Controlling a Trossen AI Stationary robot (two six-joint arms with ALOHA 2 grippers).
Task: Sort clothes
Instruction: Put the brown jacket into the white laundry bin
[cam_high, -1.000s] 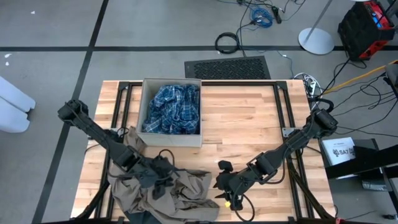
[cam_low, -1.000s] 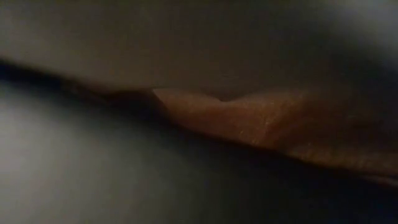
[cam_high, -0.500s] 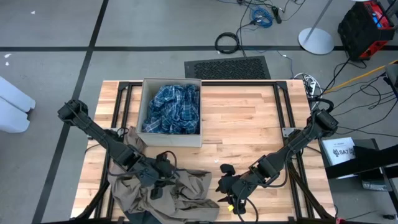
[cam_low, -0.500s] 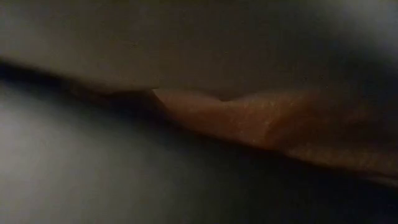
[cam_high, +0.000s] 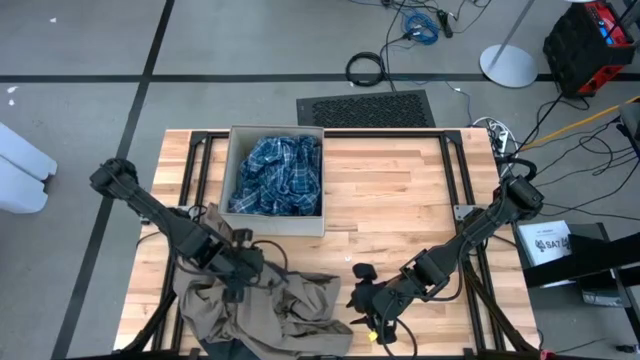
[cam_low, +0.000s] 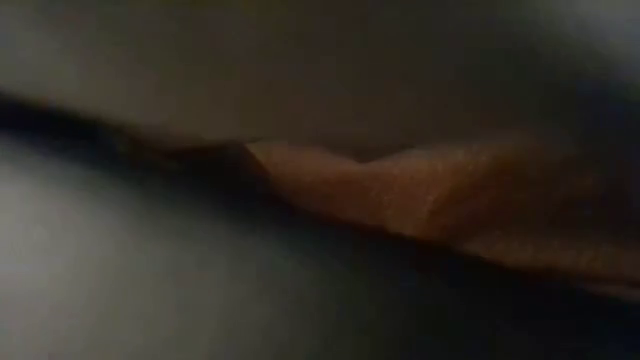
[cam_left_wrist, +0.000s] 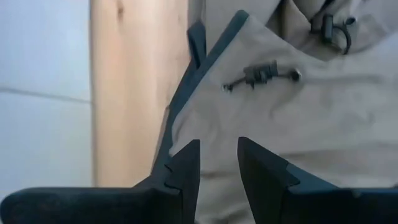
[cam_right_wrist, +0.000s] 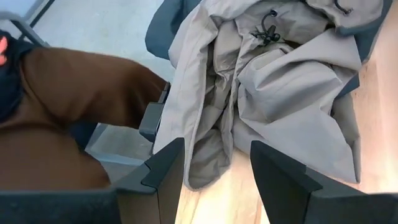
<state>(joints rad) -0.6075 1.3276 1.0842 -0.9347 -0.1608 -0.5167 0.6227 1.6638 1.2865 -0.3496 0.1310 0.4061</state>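
Left gripper (cam_high: 243, 272) over khaki garment (cam_high: 265, 315) at table's (cam_high: 400, 190) near edge, fingers (cam_left_wrist: 186, 168) parted by a narrow gap, nothing between them. Right gripper (cam_high: 366, 312) raised beside the garment's edge, fingers (cam_right_wrist: 165, 168) spread wide, empty. Dark navy fabric (cam_right_wrist: 163, 22) showing under the khaki. Plaid garment (cam_high: 280, 175) bunched inside box (cam_high: 275, 222) at far side. Low view blocked, unreadable.

Left claw (cam_high: 243, 272) and right claw (cam_high: 366, 312) gape, both raised.
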